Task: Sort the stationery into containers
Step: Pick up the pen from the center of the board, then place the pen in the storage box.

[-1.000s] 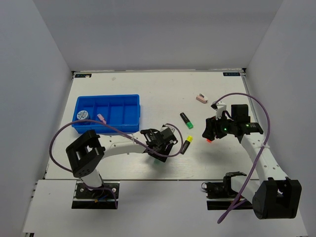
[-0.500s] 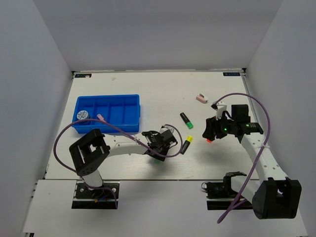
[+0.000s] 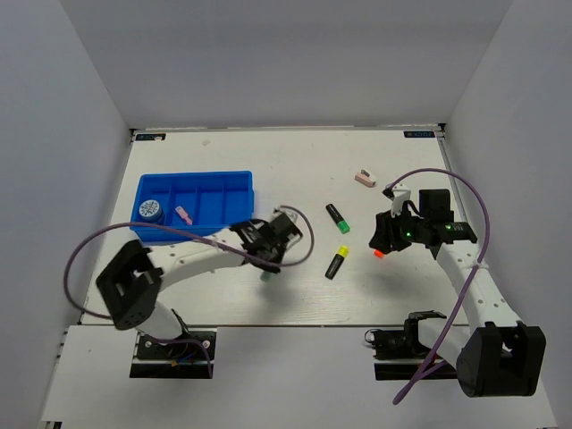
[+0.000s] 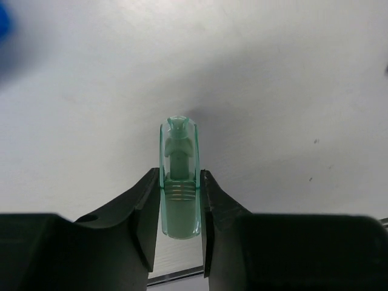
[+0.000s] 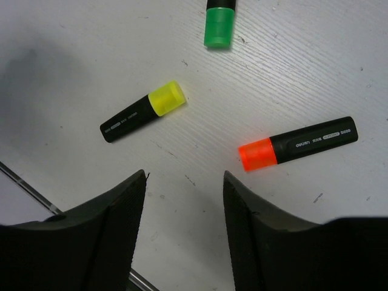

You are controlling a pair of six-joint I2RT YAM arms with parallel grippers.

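Left pincer: clamped on translucent mint capsule-shaped eraser.
Right pincer: spread wide, empty, over white worktop.

Blue divided tray holds the blue-white roll and pink eraser in adjacent left compartments. Mint eraser is clamped between jaws. Green highlighter, yellow highlighter, orange highlighter and pink clip lie on the surface.
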